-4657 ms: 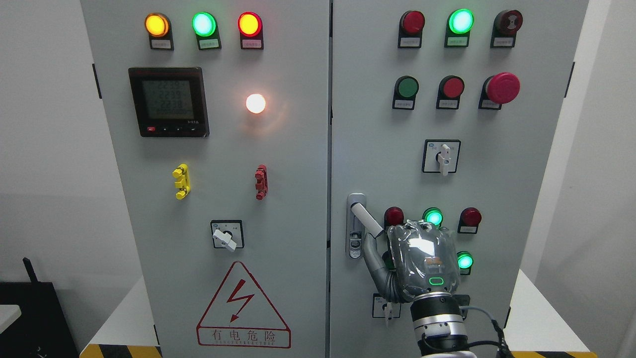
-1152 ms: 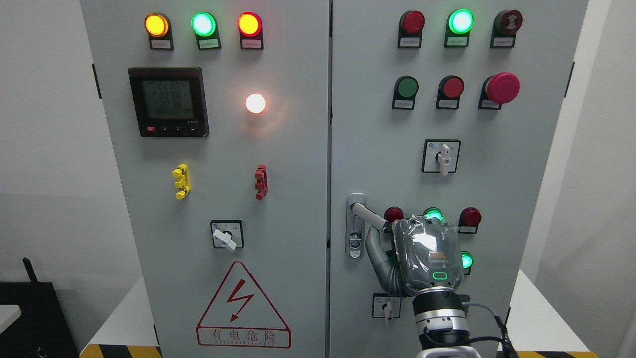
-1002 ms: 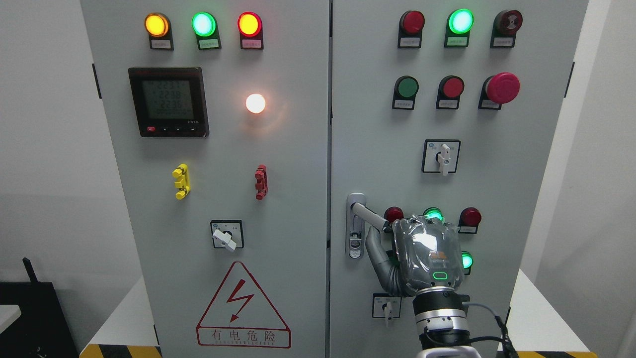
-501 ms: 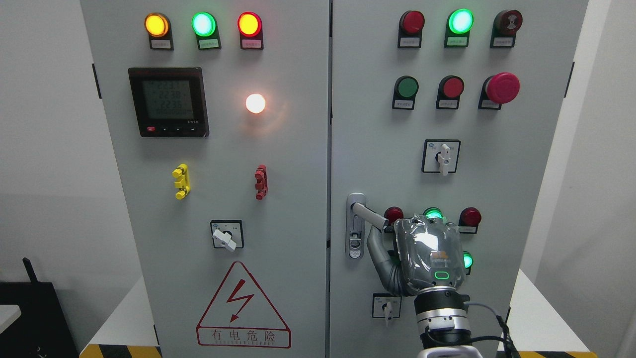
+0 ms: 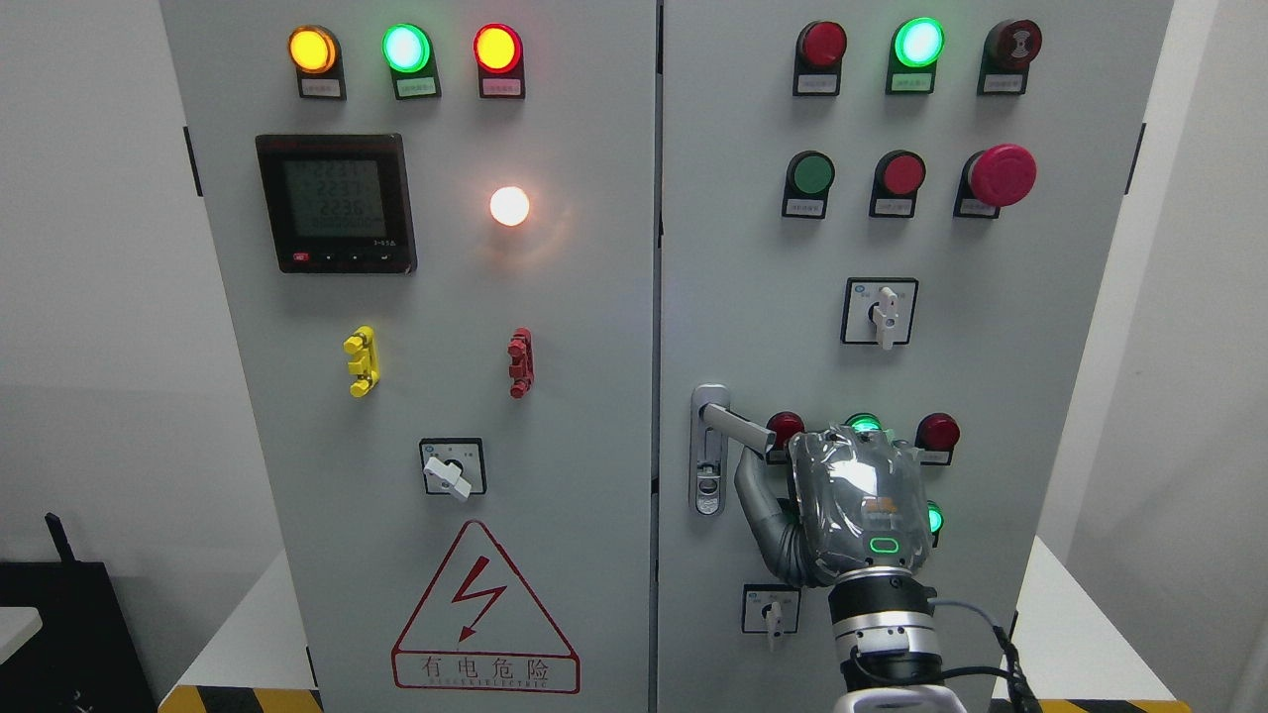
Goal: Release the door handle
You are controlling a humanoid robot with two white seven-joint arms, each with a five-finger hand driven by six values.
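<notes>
Right robot hand (image 5: 860, 505) sits at the door handle (image 5: 738, 428) on the right cabinet door (image 5: 753, 297), back of the palm to the camera; its thumb reaches up under the lever and the far end of the lever shows just left of the knuckles, but whether the fingers are closed on it or only resting against it cannot be told from this view. Left arm not in view. Largest first: the grey two-door electrical cabinet (image 5: 555, 297) fills the frame and stands on a white table (image 5: 1070, 644); the door seam runs down the middle with the handle's backplate just to its right, lever angled out and slightly down toward the hand. Around the hand, close: a red indicator lamp (image 5: 786, 428) touching the lever tip in the picture, a lit green lamp (image 5: 864, 425) just above the knuckles, another red lamp (image 5: 937, 433) to the right, and a small selector switch (image 5: 771, 608) left of the wrist. Judgement: release not yet complete. Risks: if the fingers open unevenly, the lever may snag on one and be dragged with the hand; a sideways or downward withdrawal could knock the lamps or turn the selector switch, since all sit so near the hand.
</notes>
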